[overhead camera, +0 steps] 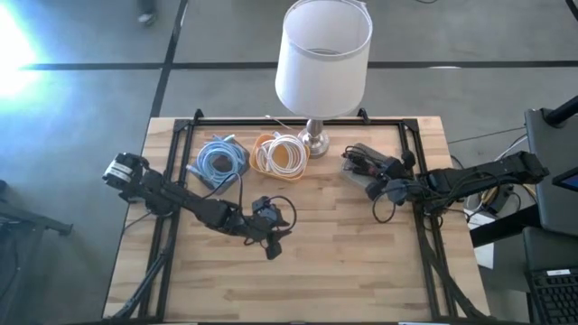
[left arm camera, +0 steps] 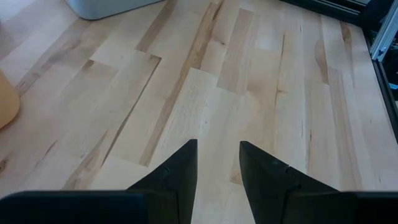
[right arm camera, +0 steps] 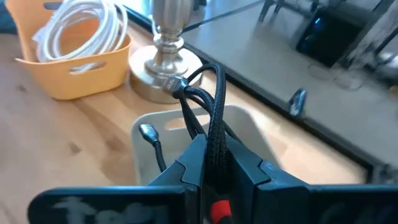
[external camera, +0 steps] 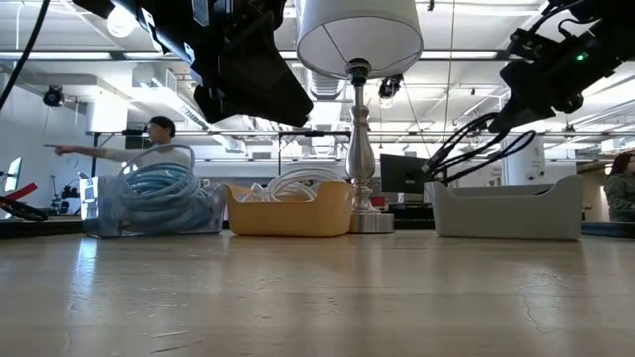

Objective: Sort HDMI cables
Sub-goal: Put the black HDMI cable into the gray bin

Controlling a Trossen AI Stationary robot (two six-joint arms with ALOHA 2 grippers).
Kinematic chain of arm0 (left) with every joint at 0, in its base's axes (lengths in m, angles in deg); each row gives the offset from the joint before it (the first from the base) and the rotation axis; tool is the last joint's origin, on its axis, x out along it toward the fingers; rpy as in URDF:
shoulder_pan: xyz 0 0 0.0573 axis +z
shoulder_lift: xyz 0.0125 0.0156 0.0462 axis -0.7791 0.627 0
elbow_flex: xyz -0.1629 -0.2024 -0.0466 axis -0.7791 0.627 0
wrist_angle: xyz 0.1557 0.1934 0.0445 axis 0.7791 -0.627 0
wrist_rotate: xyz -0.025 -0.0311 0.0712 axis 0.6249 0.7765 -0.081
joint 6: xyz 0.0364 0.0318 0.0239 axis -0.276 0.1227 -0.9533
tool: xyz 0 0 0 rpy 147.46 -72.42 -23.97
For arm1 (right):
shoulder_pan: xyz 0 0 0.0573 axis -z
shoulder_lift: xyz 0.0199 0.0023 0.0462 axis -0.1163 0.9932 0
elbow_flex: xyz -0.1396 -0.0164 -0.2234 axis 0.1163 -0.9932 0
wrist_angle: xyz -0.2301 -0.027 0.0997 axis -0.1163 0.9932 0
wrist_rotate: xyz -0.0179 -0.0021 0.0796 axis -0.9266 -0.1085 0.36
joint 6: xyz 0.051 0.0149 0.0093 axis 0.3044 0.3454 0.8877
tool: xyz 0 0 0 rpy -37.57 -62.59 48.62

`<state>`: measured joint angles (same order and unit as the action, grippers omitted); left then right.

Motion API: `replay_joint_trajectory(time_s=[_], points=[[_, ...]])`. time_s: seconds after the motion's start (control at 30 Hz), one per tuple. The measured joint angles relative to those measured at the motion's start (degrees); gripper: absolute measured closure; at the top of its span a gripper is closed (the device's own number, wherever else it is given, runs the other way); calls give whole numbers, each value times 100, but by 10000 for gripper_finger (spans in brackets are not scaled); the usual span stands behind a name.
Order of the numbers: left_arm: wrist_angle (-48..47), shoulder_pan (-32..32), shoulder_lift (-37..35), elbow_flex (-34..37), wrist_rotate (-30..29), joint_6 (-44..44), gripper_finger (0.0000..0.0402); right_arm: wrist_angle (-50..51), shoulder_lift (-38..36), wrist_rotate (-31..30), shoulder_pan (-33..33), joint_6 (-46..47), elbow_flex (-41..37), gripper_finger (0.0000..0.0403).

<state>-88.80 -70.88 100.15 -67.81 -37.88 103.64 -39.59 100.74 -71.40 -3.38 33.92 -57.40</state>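
Right gripper (right arm camera: 211,163) holds a black cable (right arm camera: 208,112) above the grey tray (right arm camera: 146,127).

On the high view, the right gripper is at 3 o'clock of the table (overhead camera: 343,262), its fingers clamped on the cable over the tray. The left gripper (left arm camera: 217,163) hangs near the centre, fingers parted and holding nothing. At 11 o'clock, blue cables (overhead camera: 219,161) lie in a clear tray (external camera: 109,213); white cables (overhead camera: 282,153) fill the orange tray (external camera: 288,210) beside the lamp (overhead camera: 322,54).

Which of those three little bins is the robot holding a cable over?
The grey bin, right of the lamp. The right hand grips a black cable above it; the orange bin holds white cables, the clear one blue.
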Motion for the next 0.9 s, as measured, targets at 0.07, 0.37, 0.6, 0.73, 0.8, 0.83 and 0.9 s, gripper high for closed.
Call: replay_joint_trajectory(time_s=[0.07, 0.37, 0.6, 0.73, 0.8, 0.83, 0.9], points=[[-2, -2, 0, 0, 0, 0, 280, -30, 10, 132, 0, 185, 0, 364], [-2, -2, 0, 0, 2, 13, 280, -48, 40, 388, -4, 1201, 0, 364], [-2, -2, 0, 0, 2, 18, 280, -8, 480, 760, -11, 1717, -48, 364], [0, -2, 0, 0, 2, 24, 280, 26, 868, 771, -10, 2004, -50, 364], [0, -2, 0, 0, 2, 24, 280, 216, 1035, 768, -9, 2151, -24, 364], [0, -2, 0, 0, 2, 24, 280, 330, 1098, 766, -9, 2251, 3, 364], [0, -2, 0, 0, 2, 24, 280, 589, 1179, 783, -9, 2479, 88, 364]])
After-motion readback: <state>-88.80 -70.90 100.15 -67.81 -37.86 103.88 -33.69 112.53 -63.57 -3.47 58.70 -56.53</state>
